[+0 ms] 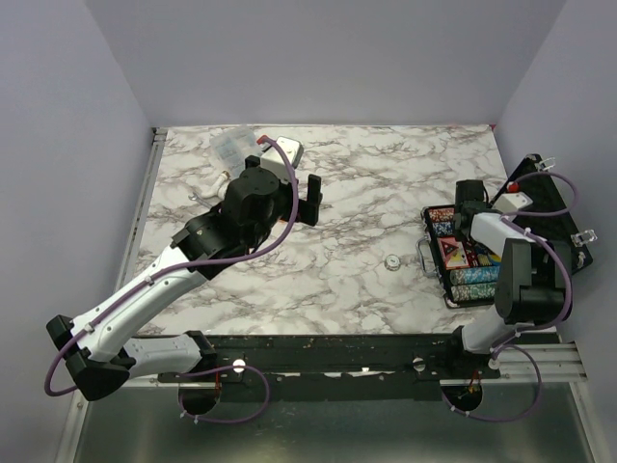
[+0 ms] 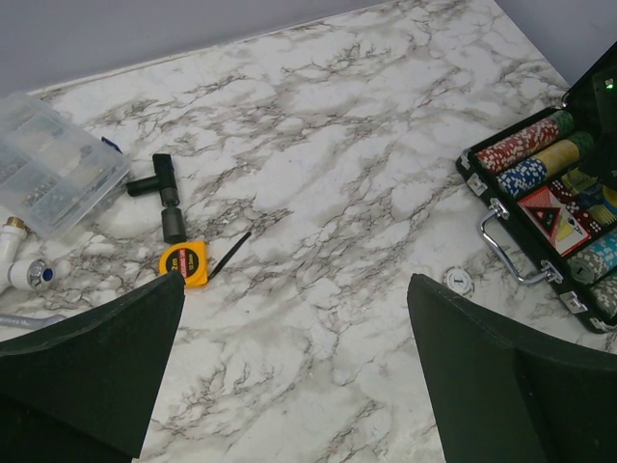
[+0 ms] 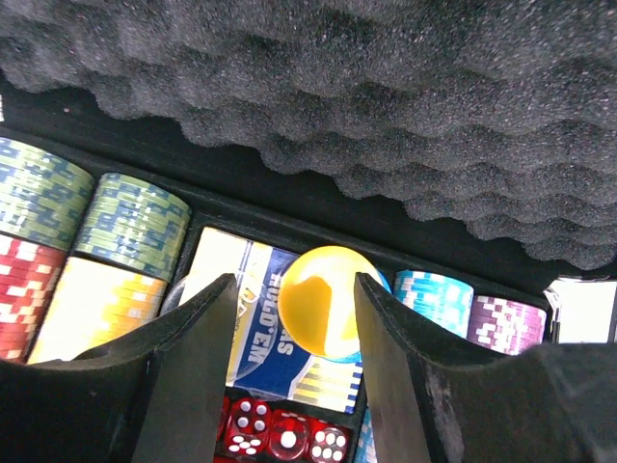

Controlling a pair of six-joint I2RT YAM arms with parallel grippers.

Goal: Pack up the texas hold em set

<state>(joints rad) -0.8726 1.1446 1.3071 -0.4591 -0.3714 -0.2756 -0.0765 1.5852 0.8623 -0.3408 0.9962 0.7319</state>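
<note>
The white disc (image 2: 459, 281) on the desk (image 2: 337, 145) is judged light, hard, slippery; its rim should be gripped. Left pincer (image 2: 296, 289) and right pincer (image 3: 294, 282) are seen open.

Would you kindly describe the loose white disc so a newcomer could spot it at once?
Start at the open black case at the right edge of the table and find its silver handle. Just past the handle, toward the table's middle, the white disc lies flat on the marble. It alone lies outside the case; the other chips stand packed in rows inside.
</note>
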